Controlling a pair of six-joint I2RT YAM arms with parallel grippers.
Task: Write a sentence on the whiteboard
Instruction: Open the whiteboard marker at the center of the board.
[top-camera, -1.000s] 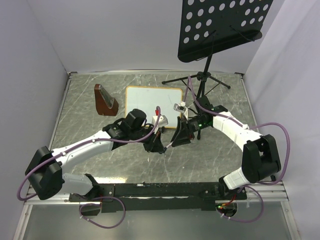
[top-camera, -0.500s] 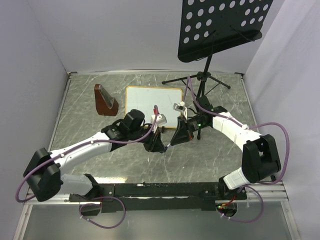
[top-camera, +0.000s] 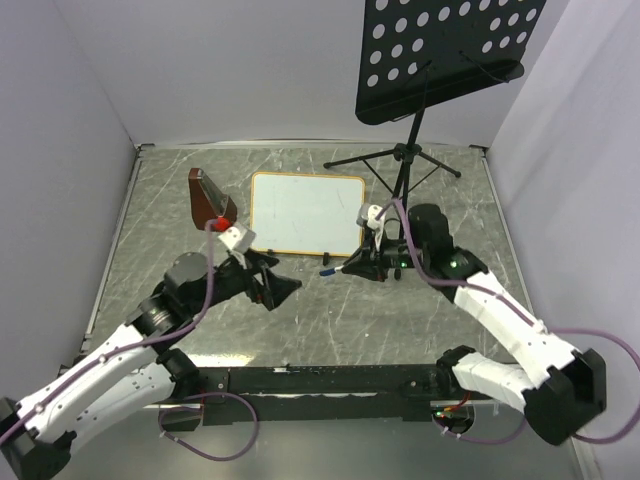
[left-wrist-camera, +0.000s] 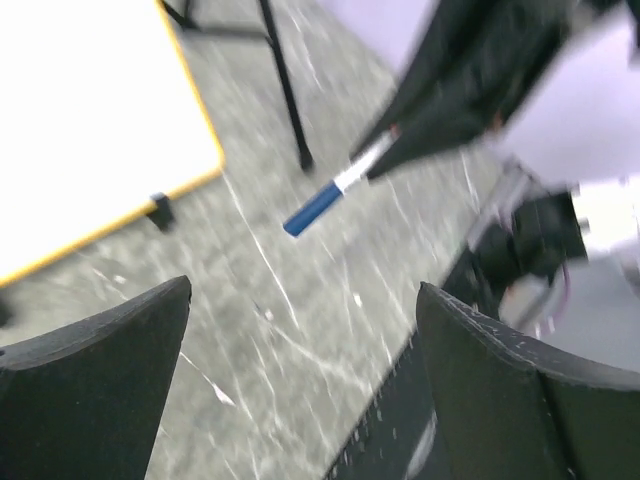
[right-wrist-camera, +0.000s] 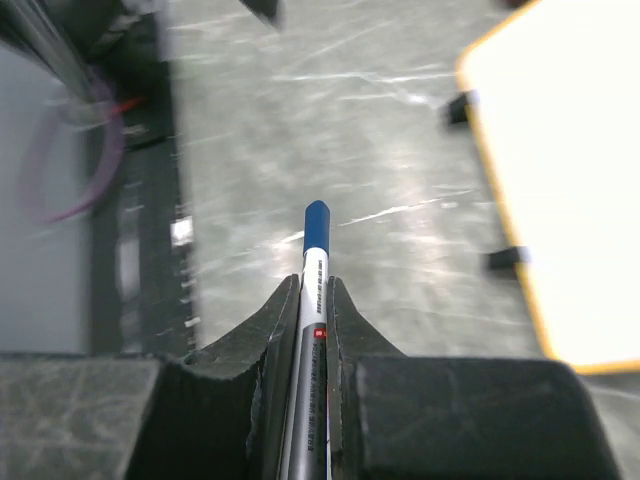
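Left tool (top-camera: 282, 287): jaws now apart, pulled back and empty;
Right tool (right-wrist-camera: 316, 290): clamped alone on the marker (right-wrist-camera: 316, 235);
Whiteboard (top-camera: 305, 212): flat on the table (top-camera: 400, 320), just beyond the marker, still blank;
Meaning: handover looks done; writing not begun

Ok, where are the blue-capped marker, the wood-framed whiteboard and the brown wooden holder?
blue-capped marker (right-wrist-camera: 316, 268): right wrist view, white barrel.
wood-framed whiteboard (top-camera: 305, 212): top view, white face.
brown wooden holder (top-camera: 209, 204): top view, brown body.

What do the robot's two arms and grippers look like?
Both the left arm and right arm have white link shells with bulky black joints. A purple cable trails along each. The left gripper and right gripper have matte black, wedge-shaped fingers. A small pale camera box sits on each wrist.
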